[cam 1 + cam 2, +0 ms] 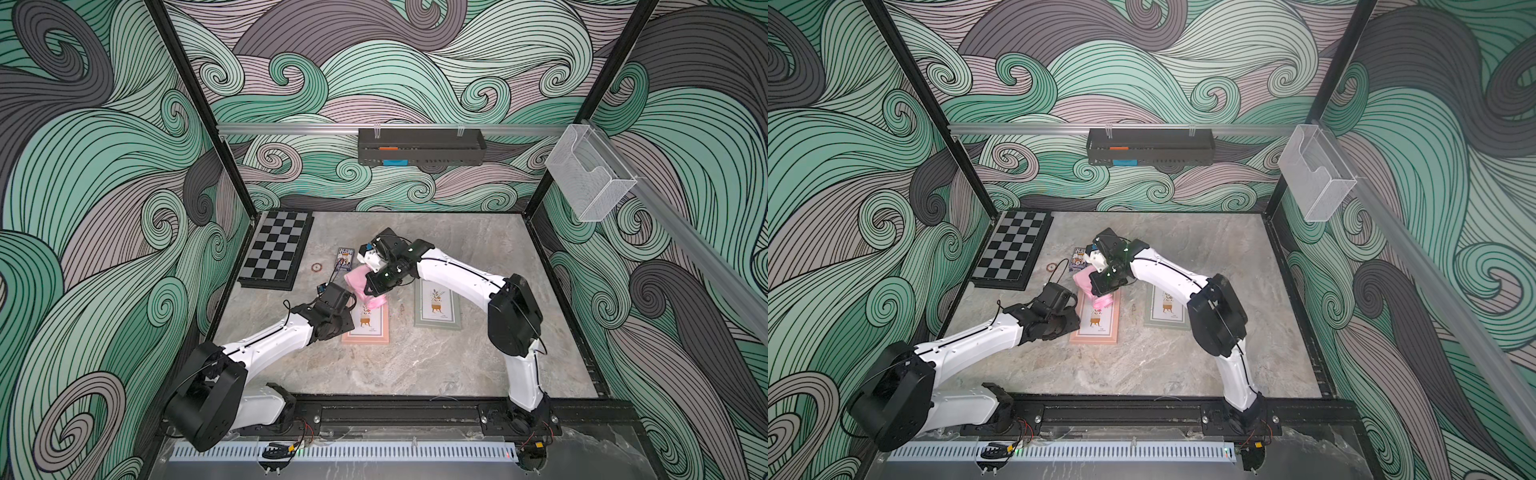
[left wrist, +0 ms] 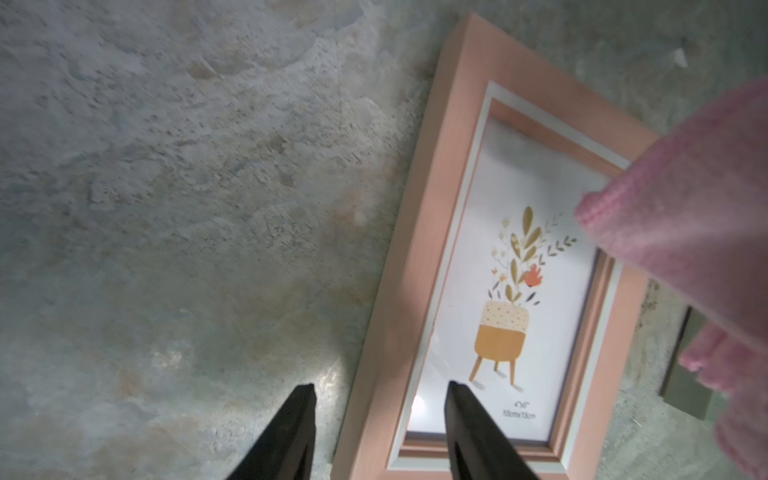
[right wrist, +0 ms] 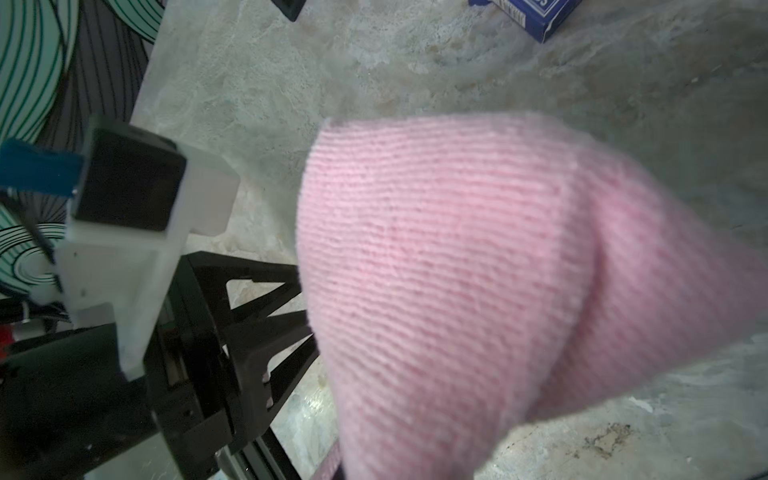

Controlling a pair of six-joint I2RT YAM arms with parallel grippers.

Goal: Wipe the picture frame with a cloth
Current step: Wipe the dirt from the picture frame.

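You are seeing the pink ribbed cloth point(image 1: 358, 280) hanging bunched over the far end of the pink-bordered picture frame point(image 1: 367, 332), which is lying flat, face up, on the surface point(image 1: 415, 365).

Both top views look steeply down from the front on the whole desk point(image 1: 415, 365); wrist views sit close, sharing the cloth point(image 2: 685, 216).

Shows soft, fuzzy ribbed knit on the cloth point(image 3: 457, 270), matt pink. Reads as smooth, satin-painted wood or plastic on the picture frame point(image 2: 419, 232), with glossy glazing point(image 2: 417, 404) catching glare over printed paper point(image 2: 536, 195). Looks like mottled stone on the table point(image 2: 166, 166), rough-grained, faintly shiny.
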